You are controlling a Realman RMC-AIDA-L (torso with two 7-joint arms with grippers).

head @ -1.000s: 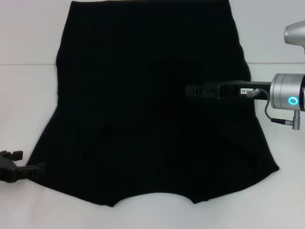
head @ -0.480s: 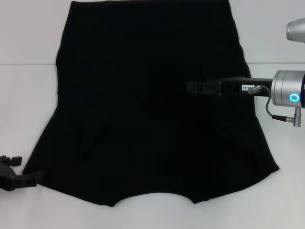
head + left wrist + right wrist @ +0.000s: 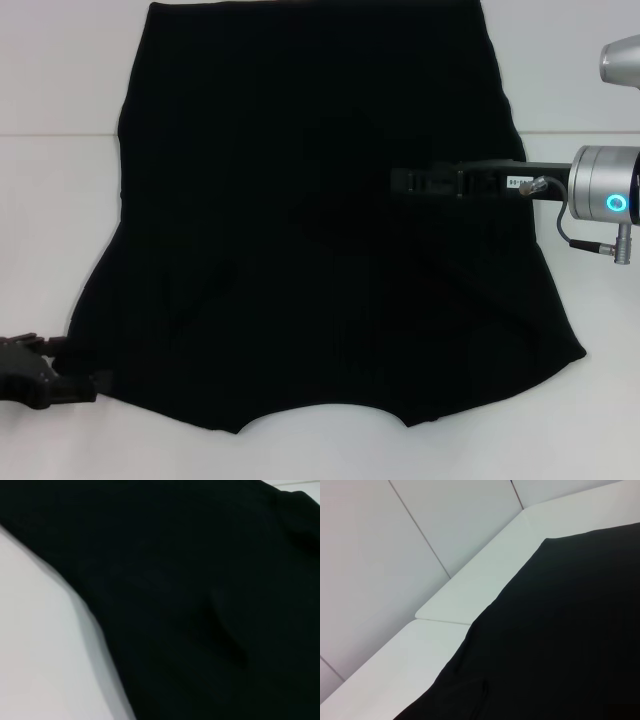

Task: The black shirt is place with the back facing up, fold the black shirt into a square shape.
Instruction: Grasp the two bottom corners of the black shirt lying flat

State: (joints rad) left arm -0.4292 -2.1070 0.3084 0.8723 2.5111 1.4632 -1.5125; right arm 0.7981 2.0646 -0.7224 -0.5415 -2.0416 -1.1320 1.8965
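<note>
Black shirt (image 3: 320,220) lies flat on the white table (image 3: 60,200), plain side up, its long axis running from near to far, with the two sleeves spread at the near end. No print shows on it. The right gripper (image 3: 425,184) reaches over the shirt's middle from the right (a small white label on it is too small to read). The left gripper (image 3: 85,385) sits at the near-left sleeve corner. The left gripper is open; whether the right one is open cannot be told.
</note>
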